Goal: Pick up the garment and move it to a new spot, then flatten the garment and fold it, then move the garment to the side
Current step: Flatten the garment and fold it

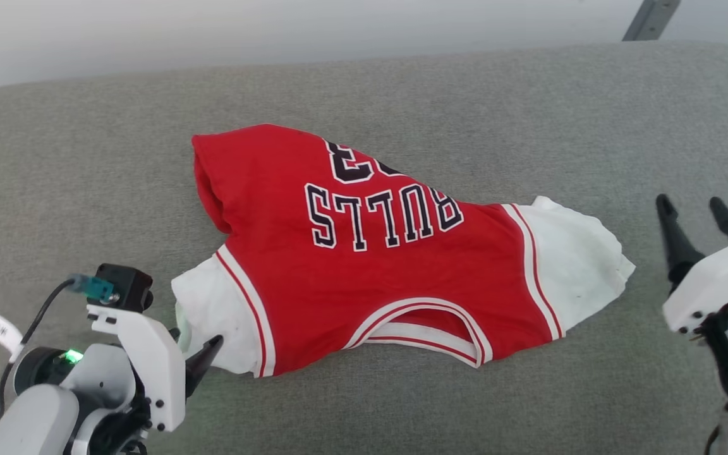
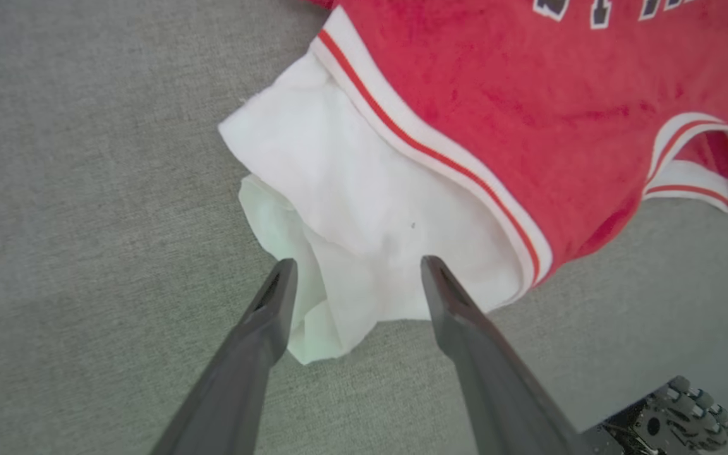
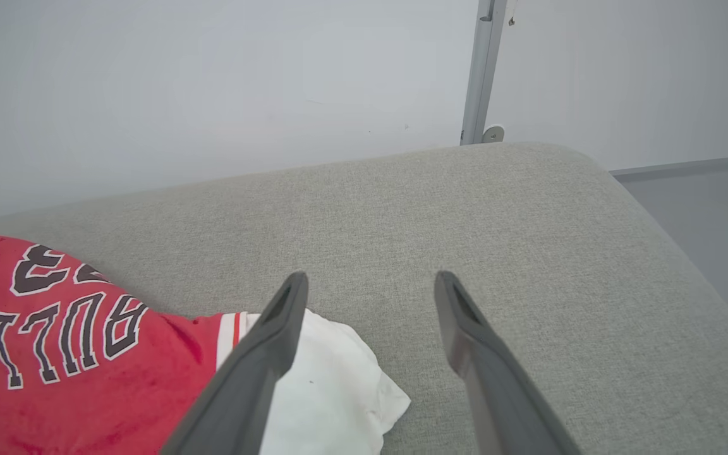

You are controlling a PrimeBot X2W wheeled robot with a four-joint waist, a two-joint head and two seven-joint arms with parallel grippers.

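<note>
You are lining up the pick-up, I judge: the Bulls jersey (image 1: 376,253) is lying rumpled on the grey cushion (image 1: 528,114). Your left gripper (image 2: 359,264) is gaping fully, gripping nothing, straddling its white sleeve (image 2: 339,189); your right gripper (image 1: 688,202) is hovering wide and empty near the opposite sleeve (image 1: 582,265). The next move is calling for lowering and pinching. Whether the left tips are touching cloth is unclear; a fold is partly hiding the number (image 1: 354,164).

Bare room, grey upholstered cushion (image 1: 528,126), white wall (image 3: 212,95), metal post (image 3: 481,69)
</note>
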